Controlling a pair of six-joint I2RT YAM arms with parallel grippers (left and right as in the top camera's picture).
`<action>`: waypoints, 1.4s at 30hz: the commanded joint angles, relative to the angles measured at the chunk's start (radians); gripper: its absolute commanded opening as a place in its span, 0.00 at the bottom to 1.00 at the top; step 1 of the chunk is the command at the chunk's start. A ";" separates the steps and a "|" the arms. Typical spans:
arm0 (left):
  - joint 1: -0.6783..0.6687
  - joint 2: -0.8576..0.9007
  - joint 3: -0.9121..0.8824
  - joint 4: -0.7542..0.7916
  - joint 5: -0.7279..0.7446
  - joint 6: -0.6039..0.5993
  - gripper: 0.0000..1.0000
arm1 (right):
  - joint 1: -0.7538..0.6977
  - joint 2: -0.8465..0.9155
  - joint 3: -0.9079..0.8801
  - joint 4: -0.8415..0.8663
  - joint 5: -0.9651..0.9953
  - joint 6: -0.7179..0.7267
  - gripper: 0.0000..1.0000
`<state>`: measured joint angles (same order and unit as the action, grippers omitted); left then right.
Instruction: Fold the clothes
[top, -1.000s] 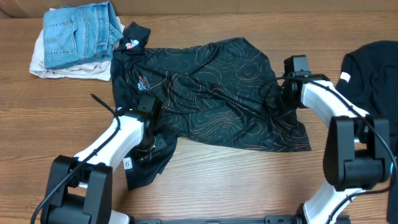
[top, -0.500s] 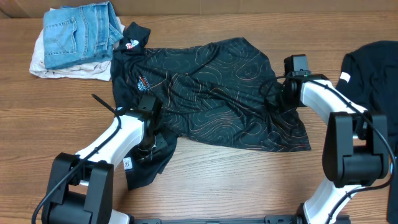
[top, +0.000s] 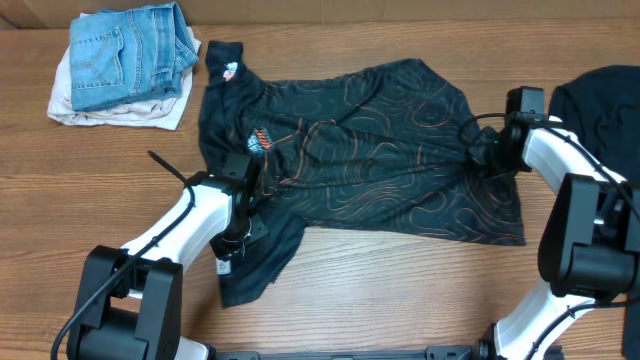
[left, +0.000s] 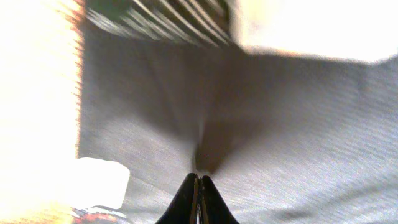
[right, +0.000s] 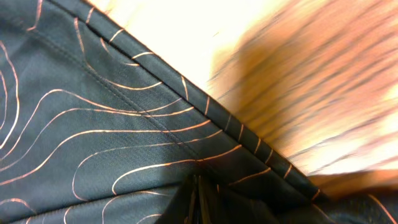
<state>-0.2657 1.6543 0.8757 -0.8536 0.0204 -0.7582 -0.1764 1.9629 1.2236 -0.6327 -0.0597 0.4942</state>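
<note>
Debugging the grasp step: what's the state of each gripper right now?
Left gripper: shut, empty, over the jersey fabric.
Right gripper: shut on the jersey, near its edge.

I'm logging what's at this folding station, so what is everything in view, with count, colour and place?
jersey: one, black with orange contour lines, spread across the table's middle
jeans: one folded pair, light blue, far left corner
pale cloth: one, off-white, under the jeans
dark garment: one, black, right edge, partly out of frame
table: one, brown wood
left arm: one, white and black, near left
right arm: one, white and black, near right
left tool: one, black, shut empty over the jersey
right tool: one, black, shut on the jersey's hem
</note>
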 joint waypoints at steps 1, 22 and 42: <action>0.003 0.010 -0.009 0.040 0.063 0.100 0.04 | -0.050 0.067 -0.023 -0.015 0.140 0.004 0.04; -0.003 0.010 0.302 -0.012 0.023 0.288 0.04 | -0.125 -0.215 0.160 -0.374 0.012 -0.004 0.15; 0.024 0.204 0.335 0.053 -0.028 0.265 0.54 | -0.121 -0.253 0.155 -0.488 -0.100 -0.114 0.61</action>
<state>-0.2634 1.8339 1.1976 -0.8303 0.0227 -0.4992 -0.3050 1.7123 1.3697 -1.1179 -0.1528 0.4030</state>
